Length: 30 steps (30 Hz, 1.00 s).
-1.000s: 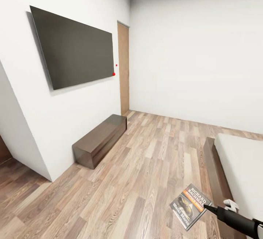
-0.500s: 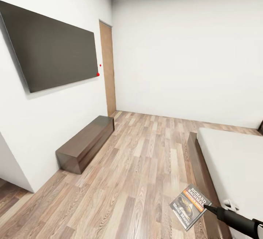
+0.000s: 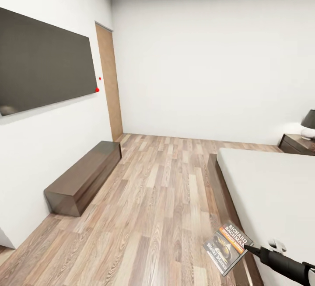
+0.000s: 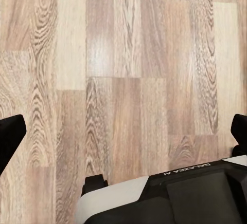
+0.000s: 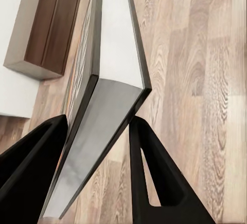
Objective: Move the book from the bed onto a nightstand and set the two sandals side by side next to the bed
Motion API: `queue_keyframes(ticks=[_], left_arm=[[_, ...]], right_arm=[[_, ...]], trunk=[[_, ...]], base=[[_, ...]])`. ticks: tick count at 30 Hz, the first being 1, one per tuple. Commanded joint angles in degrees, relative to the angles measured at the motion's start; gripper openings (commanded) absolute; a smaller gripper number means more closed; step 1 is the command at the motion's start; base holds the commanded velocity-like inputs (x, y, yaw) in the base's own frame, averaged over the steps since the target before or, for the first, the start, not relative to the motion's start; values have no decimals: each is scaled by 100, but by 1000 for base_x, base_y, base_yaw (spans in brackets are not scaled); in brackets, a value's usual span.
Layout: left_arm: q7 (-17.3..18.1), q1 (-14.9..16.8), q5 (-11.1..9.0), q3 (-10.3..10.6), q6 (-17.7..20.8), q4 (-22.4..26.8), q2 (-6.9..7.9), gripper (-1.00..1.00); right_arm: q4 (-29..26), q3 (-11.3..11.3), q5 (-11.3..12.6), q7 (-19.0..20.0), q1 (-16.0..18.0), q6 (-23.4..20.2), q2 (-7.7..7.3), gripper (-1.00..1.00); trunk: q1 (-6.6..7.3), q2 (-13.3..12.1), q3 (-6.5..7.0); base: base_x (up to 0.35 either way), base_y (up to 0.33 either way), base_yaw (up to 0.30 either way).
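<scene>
R gripper (image 5: 98, 131) jaws clamped on thick dark hardcover book (image 3: 229, 246) w/ orange band, above wood-plank floor (image 3: 166, 190). Beside low dark-framed bed (image 3: 271, 190) w/ off-white mattress. L gripper (image 4: 123, 136) jaws apart over floor.

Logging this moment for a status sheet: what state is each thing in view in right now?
book: off the bed, held in the air, tilted
right pincer: shut on the book
left pincer: open, holding nothing, over bare floor
bed: mattress bare where it shows
nightstand: lamp standing on it
door: closed
TV: screen dark
</scene>
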<state>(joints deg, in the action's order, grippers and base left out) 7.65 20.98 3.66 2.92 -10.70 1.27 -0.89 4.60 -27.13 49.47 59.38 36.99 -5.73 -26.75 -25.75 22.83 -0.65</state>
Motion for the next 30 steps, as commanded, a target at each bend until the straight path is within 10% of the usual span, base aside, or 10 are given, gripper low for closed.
queue_keyframes(ticks=[1,30], left_arm=[[-9,3,38,25,-29,-4,1,100],[-9,3,38,25,-29,-4,1,100]], right_arm=[[14,-3,63,29,10,-60,3,-100],[14,-3,68,29,10,-60,3,-100]], trunk=[[-3,9,-7],[-3,9,-32]], base=[[0,0,-269],[0,0,-163]])
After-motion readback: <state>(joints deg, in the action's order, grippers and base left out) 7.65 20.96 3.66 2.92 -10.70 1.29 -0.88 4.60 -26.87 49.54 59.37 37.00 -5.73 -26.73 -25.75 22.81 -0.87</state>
